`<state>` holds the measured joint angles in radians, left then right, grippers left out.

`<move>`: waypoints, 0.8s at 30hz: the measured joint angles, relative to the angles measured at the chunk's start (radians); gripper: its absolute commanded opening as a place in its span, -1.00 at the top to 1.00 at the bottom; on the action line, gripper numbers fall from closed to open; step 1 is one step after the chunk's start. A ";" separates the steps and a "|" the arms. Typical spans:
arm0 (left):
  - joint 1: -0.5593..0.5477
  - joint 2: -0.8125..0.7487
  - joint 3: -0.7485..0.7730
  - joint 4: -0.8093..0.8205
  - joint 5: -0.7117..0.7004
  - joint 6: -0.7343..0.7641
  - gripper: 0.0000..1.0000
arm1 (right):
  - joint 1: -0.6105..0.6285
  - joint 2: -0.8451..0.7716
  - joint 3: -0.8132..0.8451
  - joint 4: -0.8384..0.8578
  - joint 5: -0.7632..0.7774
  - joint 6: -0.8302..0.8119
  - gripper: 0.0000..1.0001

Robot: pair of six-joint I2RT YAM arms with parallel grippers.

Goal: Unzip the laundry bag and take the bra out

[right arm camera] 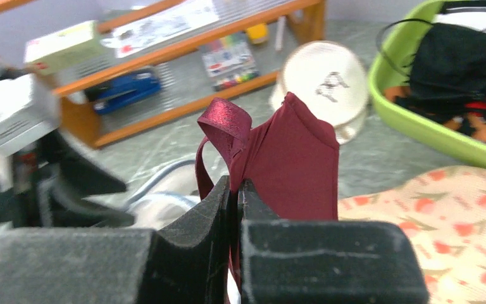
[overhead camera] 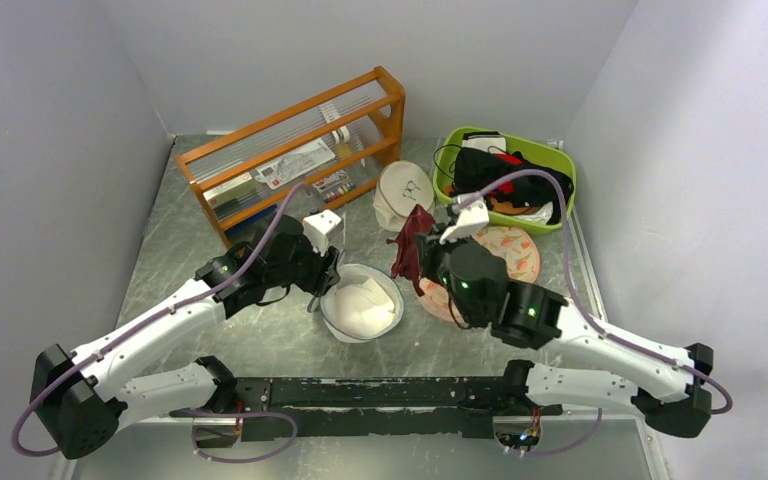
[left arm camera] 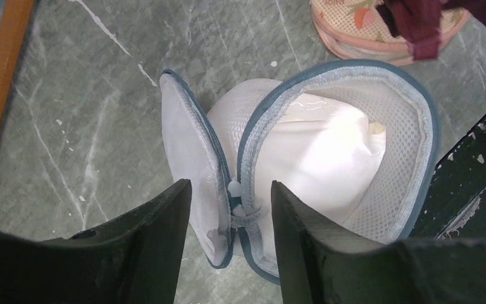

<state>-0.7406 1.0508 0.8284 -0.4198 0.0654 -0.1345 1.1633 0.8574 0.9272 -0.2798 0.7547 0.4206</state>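
Observation:
The laundry bag lies unzipped on the table, lid flap folded up, white inside showing; the left wrist view shows it too. My left gripper is open, its jaws either side of the bag's zip end, with a gap on both sides. My right gripper is shut on the maroon bra and holds it in the air just right of the bag. In the right wrist view the bra rises from between the closed jaws. Its hanging end shows in the left wrist view.
A peach pad with orange prints lies right of the bag. A cream round pouch stands behind. A green basket of black clothing is at back right. An orange wooden rack stands at back left.

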 measured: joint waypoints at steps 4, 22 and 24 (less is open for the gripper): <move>0.000 -0.007 0.000 0.000 0.000 0.001 -0.49 | -0.089 0.122 0.091 -0.057 0.053 -0.020 1.00; 0.000 -0.106 0.000 -0.002 -0.014 0.006 -0.74 | -0.784 0.595 0.377 -0.035 0.040 -0.188 1.00; 0.000 -0.117 0.000 -0.002 -0.019 0.007 -0.74 | -0.845 0.670 0.406 -0.006 0.018 -0.203 1.00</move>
<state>-0.7403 0.9340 0.8280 -0.4213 0.0463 -0.1276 0.3187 1.5276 1.3331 -0.2855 0.7723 0.2180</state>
